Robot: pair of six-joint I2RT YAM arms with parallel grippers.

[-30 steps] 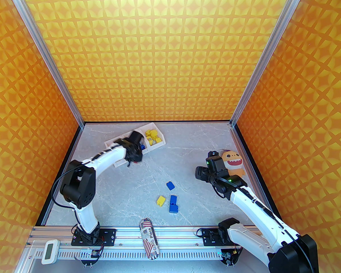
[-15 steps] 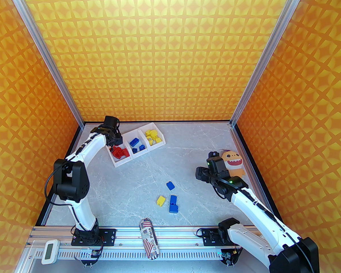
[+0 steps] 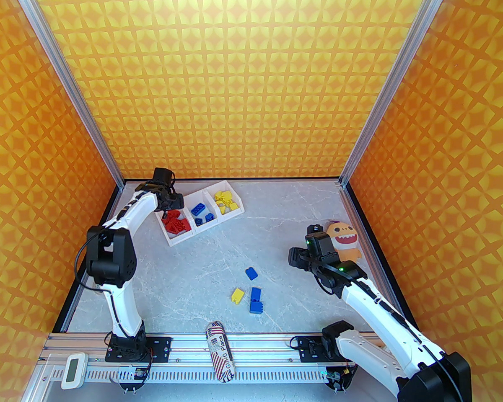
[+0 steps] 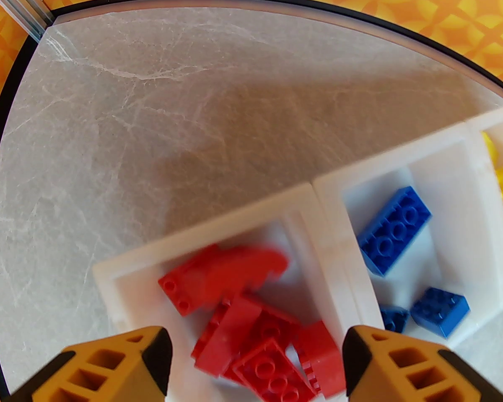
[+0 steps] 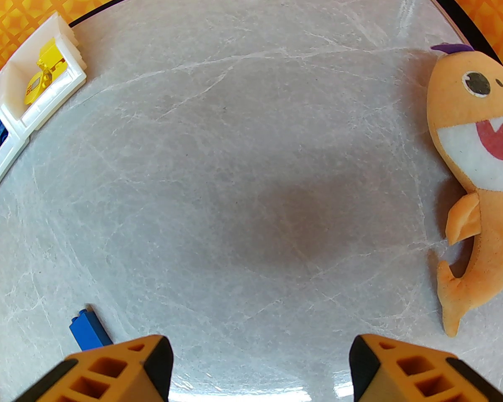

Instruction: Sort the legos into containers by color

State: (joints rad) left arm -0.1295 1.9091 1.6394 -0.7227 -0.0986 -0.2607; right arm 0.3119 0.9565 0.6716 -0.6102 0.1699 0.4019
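as wrist views make plain, left end effector [image 4: 257, 350] and right end effector [image 5: 260, 350] stand spread, the left above red legos [image 4: 234, 274].

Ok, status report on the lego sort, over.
Left gripper open above red bin. Right gripper open, empty, near plush shark. Blue legos, yellow lego loose mid-table.

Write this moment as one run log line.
left fingers: open above red studded plastic bricks in white plastic bin | right fingers: open, empty
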